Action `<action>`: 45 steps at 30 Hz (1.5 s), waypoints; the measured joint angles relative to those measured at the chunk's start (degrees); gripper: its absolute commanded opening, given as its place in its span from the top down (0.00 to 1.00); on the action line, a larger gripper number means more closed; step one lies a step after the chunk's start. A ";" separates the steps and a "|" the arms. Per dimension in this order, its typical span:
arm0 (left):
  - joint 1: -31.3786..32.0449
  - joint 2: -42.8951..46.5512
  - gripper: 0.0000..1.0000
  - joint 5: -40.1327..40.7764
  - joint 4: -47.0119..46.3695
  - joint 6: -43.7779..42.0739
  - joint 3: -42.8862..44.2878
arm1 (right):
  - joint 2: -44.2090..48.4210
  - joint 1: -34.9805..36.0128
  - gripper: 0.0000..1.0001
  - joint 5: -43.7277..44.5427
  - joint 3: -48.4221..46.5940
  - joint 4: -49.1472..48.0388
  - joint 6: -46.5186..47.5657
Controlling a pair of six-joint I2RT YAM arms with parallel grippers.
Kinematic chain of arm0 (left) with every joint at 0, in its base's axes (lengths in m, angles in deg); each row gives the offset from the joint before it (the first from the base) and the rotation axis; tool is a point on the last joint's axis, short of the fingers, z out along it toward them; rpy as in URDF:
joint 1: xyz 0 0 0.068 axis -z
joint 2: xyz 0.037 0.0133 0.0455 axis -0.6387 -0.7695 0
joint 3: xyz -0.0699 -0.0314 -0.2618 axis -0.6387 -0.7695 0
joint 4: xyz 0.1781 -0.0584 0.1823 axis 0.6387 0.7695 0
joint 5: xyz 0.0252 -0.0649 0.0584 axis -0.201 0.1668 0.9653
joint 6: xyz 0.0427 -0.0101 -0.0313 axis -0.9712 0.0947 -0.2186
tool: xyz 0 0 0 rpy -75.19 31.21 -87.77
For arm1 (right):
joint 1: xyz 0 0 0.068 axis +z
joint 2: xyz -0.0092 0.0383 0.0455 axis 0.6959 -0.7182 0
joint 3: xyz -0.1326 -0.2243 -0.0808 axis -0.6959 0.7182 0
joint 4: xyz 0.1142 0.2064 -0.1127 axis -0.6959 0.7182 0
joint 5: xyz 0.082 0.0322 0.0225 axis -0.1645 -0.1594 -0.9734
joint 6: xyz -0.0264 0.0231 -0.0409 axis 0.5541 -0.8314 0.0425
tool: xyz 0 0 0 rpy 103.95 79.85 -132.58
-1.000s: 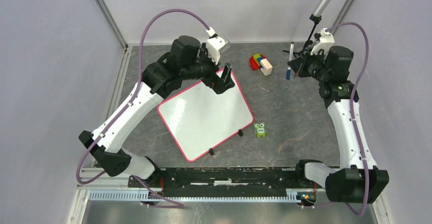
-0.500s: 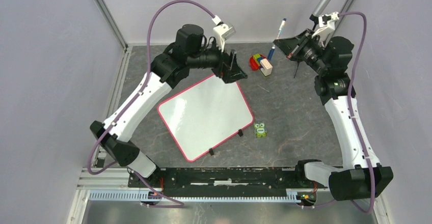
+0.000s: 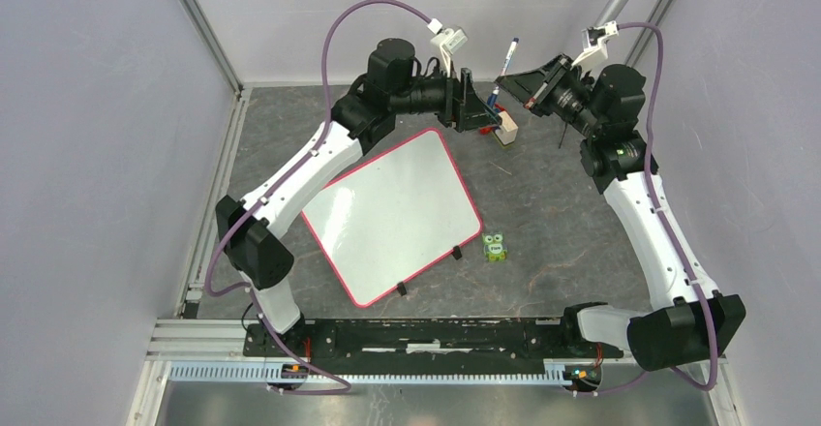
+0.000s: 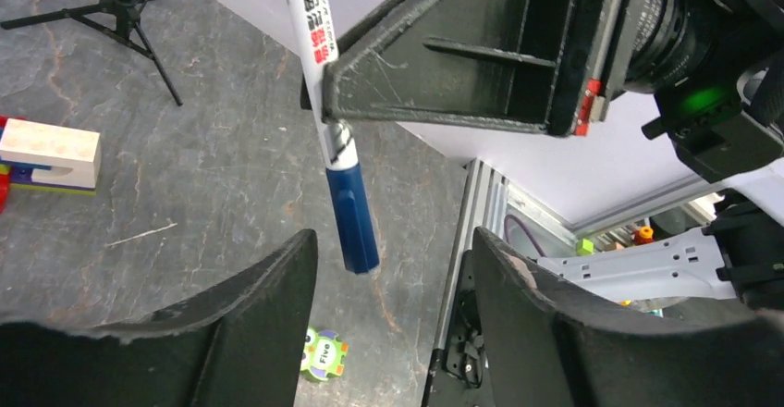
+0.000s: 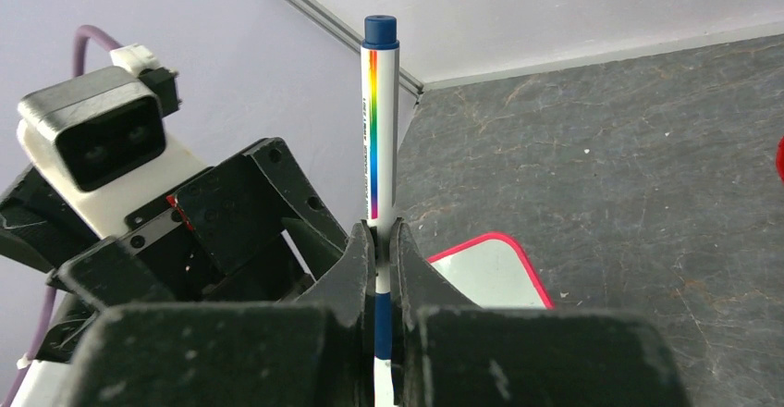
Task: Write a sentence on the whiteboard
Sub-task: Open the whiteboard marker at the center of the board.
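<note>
The whiteboard (image 3: 387, 215) lies flat on the table, white with a pink-red rim and black clips on its near edge. Its face is blank and no sentence shows on it. My right gripper (image 3: 510, 79) is shut on a white marker (image 3: 507, 60) with a blue cap and holds it in the air at the back. In the right wrist view the marker (image 5: 381, 129) stands upright between the pads of my right gripper (image 5: 383, 240). My left gripper (image 4: 393, 273) is open, its fingertips either side of the marker's lower blue end (image 4: 352, 215). It sits beside the marker in the top view (image 3: 479, 108).
A stack of coloured blocks (image 3: 503, 131) lies behind the board, with a small black tripod (image 3: 564, 134) to its right. A green owl card (image 3: 495, 246) lies right of the board. A corner of the board (image 5: 495, 273) shows below the right gripper.
My left gripper left the board's far corner and swung right and up to the marker. My right gripper carried the marker left and tilted it toward the left gripper.
</note>
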 measured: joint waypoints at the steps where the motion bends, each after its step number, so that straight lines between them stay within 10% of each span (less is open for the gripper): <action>1: 0.00 -0.44 0.42 -0.13 -0.96 0.81 0.00 | 0.02 0.11 1.00 -0.13 0.00 -0.13 -0.13; 9: -0.22 -2.60 0.97 -1.33 -5.27 4.92 -0.02 | 0.04 0.63 0.92 -0.98 0.00 -2.08 -0.57; 18: -1.27 -1.25 0.98 -2.62 -0.72 -0.17 -3.08 | 0.42 0.68 0.35 -3.02 -0.59 1.03 9.31; 28: -3.32 8.04 0.98 -0.96 25.33 -34.25 -3.80 | 0.96 -3.96 0.03 -17.53 -5.77 12.07 31.69; 45: 5.79 11.67 0.98 14.05 40.65 -65.46 -5.60 | -0.39 -0.28 0.15 -35.06 -5.90 19.26 37.51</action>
